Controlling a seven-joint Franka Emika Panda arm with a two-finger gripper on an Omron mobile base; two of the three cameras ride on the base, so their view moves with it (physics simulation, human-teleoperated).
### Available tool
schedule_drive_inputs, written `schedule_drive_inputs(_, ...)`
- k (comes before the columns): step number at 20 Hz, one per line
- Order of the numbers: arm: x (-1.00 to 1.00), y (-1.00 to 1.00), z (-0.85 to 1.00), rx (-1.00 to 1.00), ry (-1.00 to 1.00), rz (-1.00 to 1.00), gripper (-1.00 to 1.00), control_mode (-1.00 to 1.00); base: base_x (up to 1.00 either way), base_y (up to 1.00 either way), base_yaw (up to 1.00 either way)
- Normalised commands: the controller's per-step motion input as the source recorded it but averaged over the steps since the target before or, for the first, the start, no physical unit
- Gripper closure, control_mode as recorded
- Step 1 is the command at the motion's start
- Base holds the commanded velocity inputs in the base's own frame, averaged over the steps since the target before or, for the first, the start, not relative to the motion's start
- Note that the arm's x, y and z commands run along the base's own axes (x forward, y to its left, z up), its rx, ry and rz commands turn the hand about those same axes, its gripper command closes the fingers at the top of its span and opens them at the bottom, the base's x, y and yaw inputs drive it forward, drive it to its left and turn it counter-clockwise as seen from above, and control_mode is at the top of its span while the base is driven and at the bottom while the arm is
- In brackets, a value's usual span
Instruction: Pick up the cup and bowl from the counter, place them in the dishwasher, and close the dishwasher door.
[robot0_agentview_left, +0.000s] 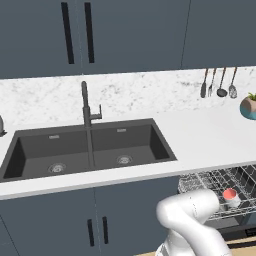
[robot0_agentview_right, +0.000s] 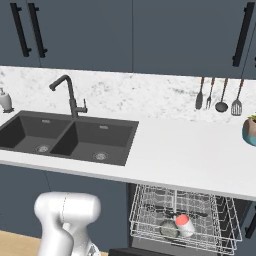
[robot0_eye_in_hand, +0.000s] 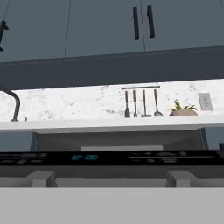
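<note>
Fingers (robot0_eye_in_hand: 112, 178) spread wide, empty | cup (robot0_agentview_right: 183, 223) in dishwasher rack (robot0_agentview_right: 220, 230), apart from them

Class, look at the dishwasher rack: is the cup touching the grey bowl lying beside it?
Cannot tell. In the right base view the cup lies right against the bowl in the rack, but no clear contact or gap shows.

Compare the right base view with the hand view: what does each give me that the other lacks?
Right base view alone: the cup in the pulled-out dishwasher rack, and the double sink. Hand view alone: a dark control strip with a blue display, and a wall socket. Shared: the counter, hanging utensils, plant pot and faucet.
</note>
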Motion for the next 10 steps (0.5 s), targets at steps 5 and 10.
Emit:
schedule_drive_inputs(5,0.02,0.08,-0.72,-0.02,-0.11,0.0,-1.0,-1.0,0.0,0.0,0.0)
schedule_drive_inputs(10,0.3,0.57,-0.51,-0.1,-0.01,0.0,-1.0,-1.0,0.0,0.0,0.0)
